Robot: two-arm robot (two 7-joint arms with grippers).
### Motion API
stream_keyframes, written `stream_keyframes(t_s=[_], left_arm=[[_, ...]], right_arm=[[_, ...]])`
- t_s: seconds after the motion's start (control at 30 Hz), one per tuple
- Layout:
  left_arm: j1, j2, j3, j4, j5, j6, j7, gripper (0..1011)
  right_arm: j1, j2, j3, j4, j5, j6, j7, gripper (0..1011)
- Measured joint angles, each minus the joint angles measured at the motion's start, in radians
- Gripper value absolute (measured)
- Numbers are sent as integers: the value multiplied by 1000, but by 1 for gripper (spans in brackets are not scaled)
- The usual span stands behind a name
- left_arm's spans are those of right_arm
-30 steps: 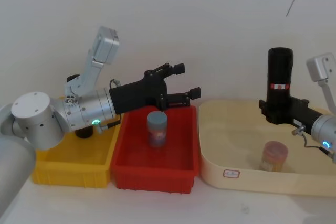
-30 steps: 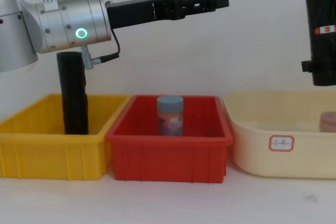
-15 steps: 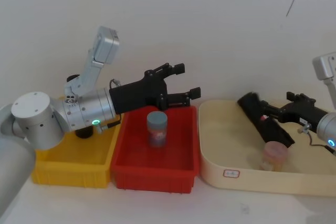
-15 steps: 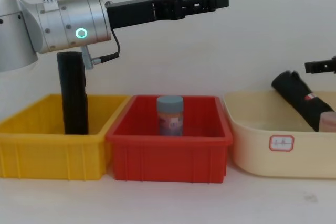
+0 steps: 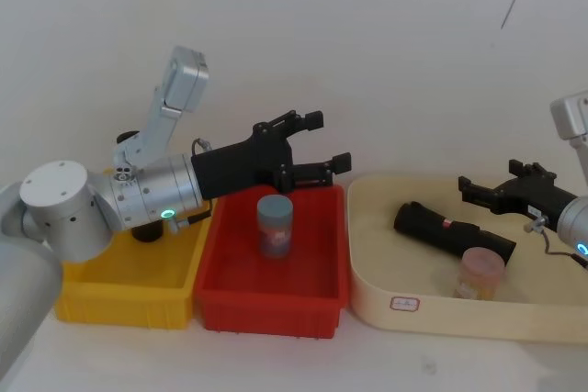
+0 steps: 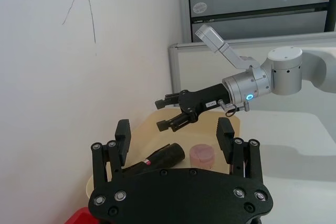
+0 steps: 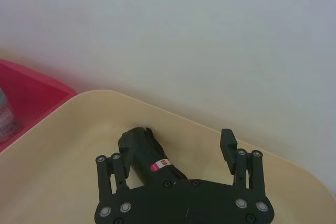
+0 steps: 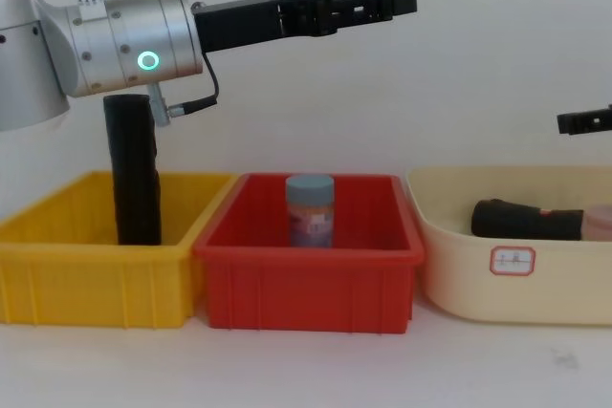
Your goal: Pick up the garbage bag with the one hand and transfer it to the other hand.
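Black plastic roll of garbage bags (image 5: 453,233), red-and-white label band: lying on its side in the cream tub (image 5: 404,311), right of frame in the head view, beside a pink-lidded jar (image 5: 480,273).

Right claw (image 5: 488,192), blue-ringed arm: fingers spread, empty, just above and behind the roll, apart from it.

Left claw (image 5: 318,143), green-ringed arm: spread, empty, centre frame over the red bin (image 5: 268,308), well apart.

Step, as judged: roll in neither claw; pick-up needed next, the claw descending around the roll.
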Motion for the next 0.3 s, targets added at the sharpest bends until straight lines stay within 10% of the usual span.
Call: stream_keyframes(t_s=[0.3], left_arm=[[0, 0, 0, 0, 0, 0, 0, 1001]], right_arm=[[1, 0, 1, 2, -1, 0, 0, 1001]])
